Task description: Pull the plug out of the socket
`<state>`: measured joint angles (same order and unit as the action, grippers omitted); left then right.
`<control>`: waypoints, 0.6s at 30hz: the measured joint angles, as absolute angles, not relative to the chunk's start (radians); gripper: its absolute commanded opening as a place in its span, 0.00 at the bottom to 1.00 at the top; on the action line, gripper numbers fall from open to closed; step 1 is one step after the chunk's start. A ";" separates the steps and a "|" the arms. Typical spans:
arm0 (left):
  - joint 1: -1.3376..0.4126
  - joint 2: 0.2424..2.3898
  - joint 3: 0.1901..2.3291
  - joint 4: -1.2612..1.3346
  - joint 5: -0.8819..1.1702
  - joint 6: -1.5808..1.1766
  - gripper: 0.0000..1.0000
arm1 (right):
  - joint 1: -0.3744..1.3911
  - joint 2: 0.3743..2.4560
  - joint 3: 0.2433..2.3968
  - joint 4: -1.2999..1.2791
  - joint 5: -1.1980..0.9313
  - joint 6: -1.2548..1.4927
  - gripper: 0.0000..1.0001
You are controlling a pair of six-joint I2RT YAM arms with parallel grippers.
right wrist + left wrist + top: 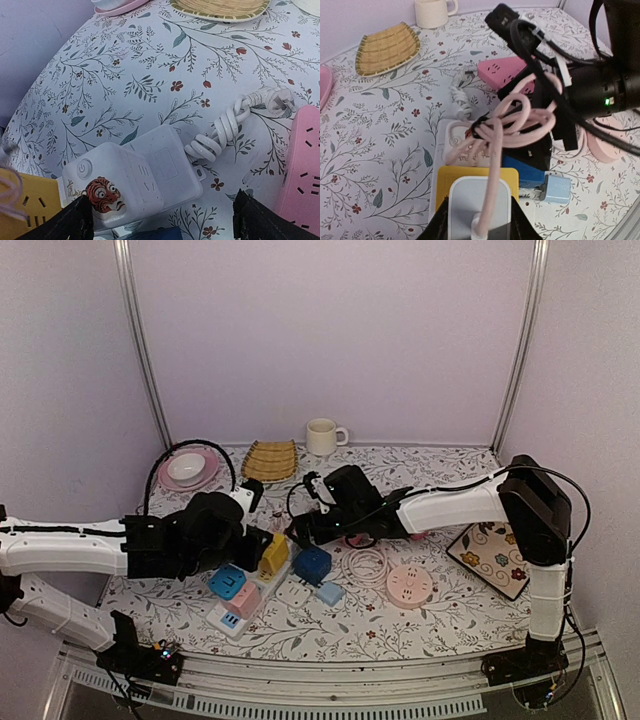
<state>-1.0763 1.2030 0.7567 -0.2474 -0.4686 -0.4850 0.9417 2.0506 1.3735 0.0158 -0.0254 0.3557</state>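
A white plug (479, 200) with a pink cable (520, 120) sits in a yellow socket cube (445, 182) on the white power strip (150, 175). My left gripper (479, 220) is shut on the white plug, one black finger on each side. In the top view, the left gripper (258, 545) is beside the yellow cube (274, 555). My right gripper (165, 222) is open just above the strip's tiger-sticker end, with nothing between its fingers (70, 225); from above, it (300, 530) hovers close to the cube's far side.
Blue cube adapters (312, 565) and a light-blue one (554, 189) crowd the strip. A white coiled cord (225, 130), a pink power strip (505, 70) and a round pink socket (409, 585) lie nearby. Cup (322, 436), basket (270, 460) and pink plate (187, 469) stand at the back.
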 measured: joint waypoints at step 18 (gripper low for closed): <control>-1.075 1.197 0.802 -0.231 -0.471 -0.491 0.08 | 0.941 1.870 1.202 0.035 0.043 0.355 1.00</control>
